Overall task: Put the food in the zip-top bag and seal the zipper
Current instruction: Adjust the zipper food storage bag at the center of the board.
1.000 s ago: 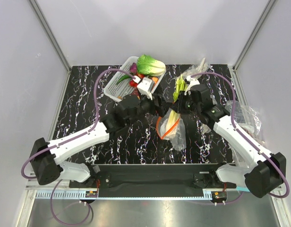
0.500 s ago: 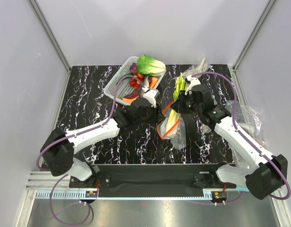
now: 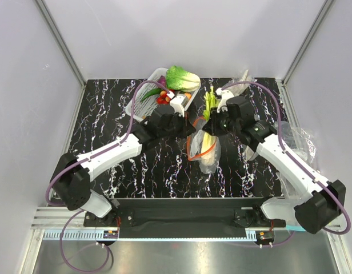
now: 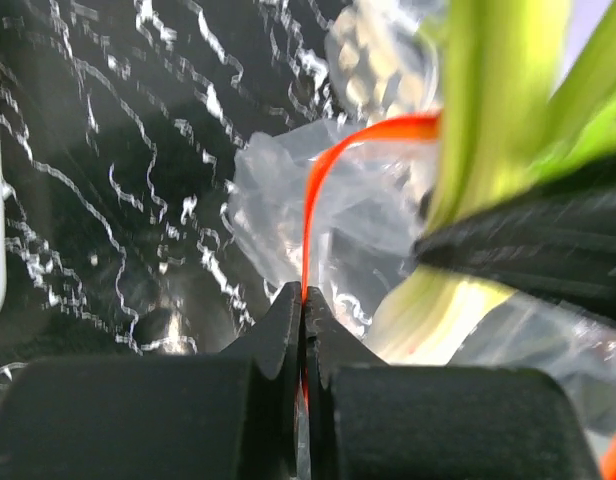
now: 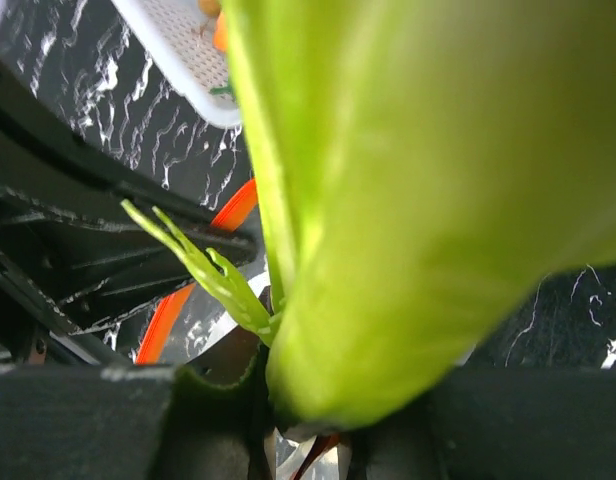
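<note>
The bag was at the frame's centre on the worktop, the leek in it, poking toward the top. The basket sat upper left of it, cabbage at its right end.

A black table veined with white sits inside plain pale grey walls with aluminium corner posts, evenly lit.

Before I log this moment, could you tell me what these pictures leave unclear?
- Left wrist: beyond the left gripper pinching the zipper, the leek is blurred and cut off by the top edge.
- Right wrist: the leek, held in the right gripper, fills the frame and hides most of what lies beyond.
- Top external: both grippers cover the zip-top bag's mouth; the basket's smaller contents are too small to name.
</note>
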{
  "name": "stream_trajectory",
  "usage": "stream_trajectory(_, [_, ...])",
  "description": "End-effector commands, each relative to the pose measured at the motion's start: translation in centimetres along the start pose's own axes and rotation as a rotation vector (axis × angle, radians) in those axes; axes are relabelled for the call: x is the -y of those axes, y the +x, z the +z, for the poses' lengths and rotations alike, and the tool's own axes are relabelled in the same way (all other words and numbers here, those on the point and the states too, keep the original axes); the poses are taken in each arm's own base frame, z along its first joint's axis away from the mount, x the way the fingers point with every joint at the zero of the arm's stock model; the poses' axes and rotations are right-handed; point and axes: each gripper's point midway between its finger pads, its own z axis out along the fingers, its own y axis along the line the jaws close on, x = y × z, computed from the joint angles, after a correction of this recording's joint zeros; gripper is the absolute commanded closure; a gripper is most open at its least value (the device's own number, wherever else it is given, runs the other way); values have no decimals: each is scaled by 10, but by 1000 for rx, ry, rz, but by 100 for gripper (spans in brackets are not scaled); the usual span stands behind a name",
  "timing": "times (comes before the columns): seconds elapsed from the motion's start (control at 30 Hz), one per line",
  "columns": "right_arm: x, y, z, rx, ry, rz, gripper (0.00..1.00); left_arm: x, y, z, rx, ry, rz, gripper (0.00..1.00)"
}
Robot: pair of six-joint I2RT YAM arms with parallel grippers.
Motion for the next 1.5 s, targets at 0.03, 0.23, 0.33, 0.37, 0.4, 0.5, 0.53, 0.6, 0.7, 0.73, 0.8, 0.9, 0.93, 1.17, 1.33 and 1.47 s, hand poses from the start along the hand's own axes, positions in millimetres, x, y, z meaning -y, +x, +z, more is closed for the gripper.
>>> stream_trajectory(0.03, [-20, 7, 6, -67, 26, -109, 69, 27, -33, -8, 87, 95, 14, 100])
stream_trajectory(0.23, [-16, 12, 10, -65, 59, -70, 22, 20, -25, -4, 100, 90, -2, 100])
stream_trajectory(0.33, [-16, 14, 7, -75, 67, -50, 17, 17, -25, -5, 113, 80, -8, 100])
stream_trajectory(0.37, [-15, 16, 5, -88, 75, -42, 17, 15, -25, -5, 114, 75, -9, 100])
stream_trajectory(0.4, [-16, 15, 3, -88, 76, -34, 17, 15, -25, -6, 112, 75, -9, 100])
stream_trajectory(0.5, [-16, 17, -2, -104, 87, -14, 17, 13, -24, -5, 111, 67, -10, 100])
stream_trajectory(0.53, [-13, 17, -4, -104, 110, -11, 15, 12, -25, -5, 114, 62, -8, 100])
stream_trajectory(0.6, [-6, 16, -12, -108, 157, 3, 15, 11, -26, -6, 113, 55, -5, 100])
stream_trajectory(0.7, [0, 15, -27, -98, 198, 6, 14, 10, -25, -8, 114, 47, -1, 100])
stream_trajectory(0.73, [1, 14, -30, -93, 208, 8, 13, 8, -25, -7, 114, 43, 2, 100])
stream_trajectory(0.8, [1, 9, -41, -75, 215, 14, 13, 6, -25, -7, 113, 37, 11, 100])
stream_trajectory(0.9, [4, 8, -50, -83, 242, 26, 12, 2, -25, -7, 108, 26, 7, 100])
stream_trajectory(0.93, [7, 13, -52, -105, 263, 29, 12, 3, -26, -8, 110, 27, 7, 100])
stream_trajectory(1.17, [11, 19, -56, -144, 289, 43, 27, 5, -33, -14, 125, 30, 11, 100])
stream_trajectory(1.33, [16, 18, -44, -146, 318, 28, 32, 8, -34, -16, 126, 39, 15, 100])
stream_trajectory(1.47, [15, 4, -33, -105, 325, 25, 38, 8, -34, -17, 122, 39, 14, 100])
